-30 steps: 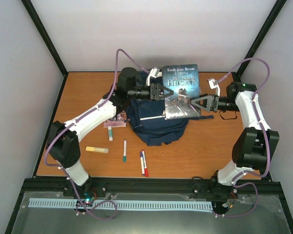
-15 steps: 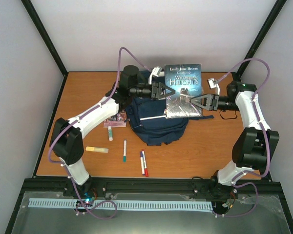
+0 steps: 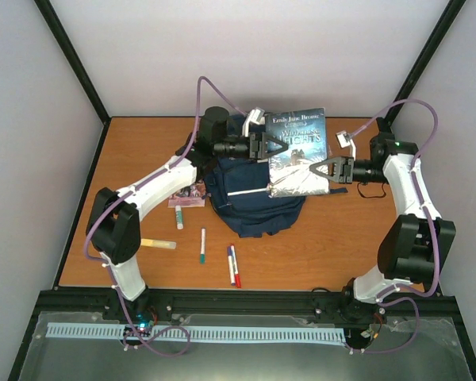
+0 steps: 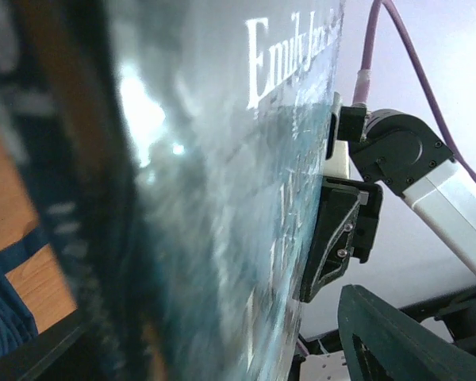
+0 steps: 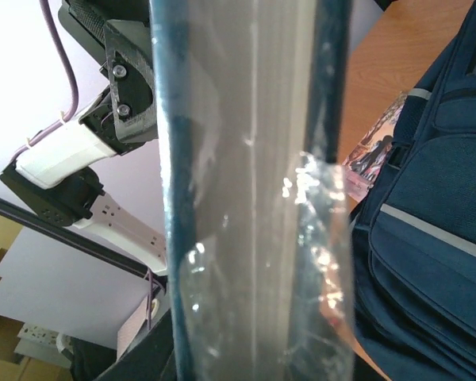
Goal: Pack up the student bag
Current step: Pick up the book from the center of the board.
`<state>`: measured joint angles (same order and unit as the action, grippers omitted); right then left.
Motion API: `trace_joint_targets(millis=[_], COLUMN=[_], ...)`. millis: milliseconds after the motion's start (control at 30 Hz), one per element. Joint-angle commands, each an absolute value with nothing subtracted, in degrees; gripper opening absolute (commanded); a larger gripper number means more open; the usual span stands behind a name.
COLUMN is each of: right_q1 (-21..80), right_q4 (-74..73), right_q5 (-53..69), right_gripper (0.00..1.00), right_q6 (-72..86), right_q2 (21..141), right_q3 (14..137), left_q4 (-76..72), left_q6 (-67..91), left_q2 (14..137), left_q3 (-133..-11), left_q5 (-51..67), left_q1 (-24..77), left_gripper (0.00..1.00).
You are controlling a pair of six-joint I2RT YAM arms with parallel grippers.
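Top external view is showing the student bag [image 3: 254, 208] lying near the middle of the table [image 3: 143, 151], with its long side running from 12 o'clock to 6 o'clock. A book [image 3: 297, 151] is hanging in the air over the bag's 12 o'clock end and sticking out toward 1 o'clock. Its long side is also running from 12 to 6. The right pincer [image 3: 313, 167] is pointing in from 3 o'clock and pinching the book's 3 o'clock edge, low down, so it is holding the book. The left pincer [image 3: 282, 147] is pointing in from 9 o'clock at the other edge with its jaws standing wide. In the left wrist view the book is sitting between its fingers [image 4: 404, 341], and that one is not touching the cover, so this pincer is not squeezing anything. I am thinking the next move is lowering the book into the bag. For that, the bag is lying at about 8 o'clock from the right pincer and below it. The left pincer is hanging nearer, right over the bag's 12 o'clock end, but the right one is doing the carrying. The book is hiding the bag's opening, so I cannot tell if it is open.
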<state>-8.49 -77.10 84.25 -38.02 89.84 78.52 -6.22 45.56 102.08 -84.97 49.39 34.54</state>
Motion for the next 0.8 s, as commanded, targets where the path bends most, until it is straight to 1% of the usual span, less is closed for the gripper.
trace_joint_targets(millis=[0,167,233,433,533,600,700,767], right_q1=[-10.41,-15.27,-17.44,-20.62,-21.15,-21.18,-21.2,-21.2], right_q4=[-75.79,-86.06,-86.34,-86.16,-81.2,-72.66,-55.51,-52.45], right_q5=[96.76,93.98,93.58,91.09,90.1,88.3,82.32,78.49], right_gripper=[0.03,0.03,0.03,0.03,0.03,0.03,0.03,0.03], right_q6=[-39.08,-50.08,-50.48,-50.43,-40.5,-28.62,-9.26,-5.78], right_q2=[88.85,93.48,94.97,96.86,95.41,92.53,86.85,83.92], right_q3=[79.23,82.59,82.12,80.94,80.81,79.42,75.65,74.91], left_q4=[-3.32,5.81,11.55,25.27,30.58,32.59,35.57,37.39], left_q6=[41.35,35.06,31.63,21.25,17.39,15.05,12.25,10.67], left_q2=[101.48,100.24,100.15,101.57,101.53,101.19,101.14,101.49], left_q3=[-87.54,-87.53,-88.29,-90.51,-90.83,-90.8,-91.48,-92.19], left_q5=[47.47,42.9,39.04,31.47,27.68,26.01,24.34,22.64], left_q1=[34.06,34.1,34.09,34.18,35.05,35.77,37.07,38.16], left_gripper=[0.74,0.77,0.77,0.7,0.7,0.7,0.7,0.7])
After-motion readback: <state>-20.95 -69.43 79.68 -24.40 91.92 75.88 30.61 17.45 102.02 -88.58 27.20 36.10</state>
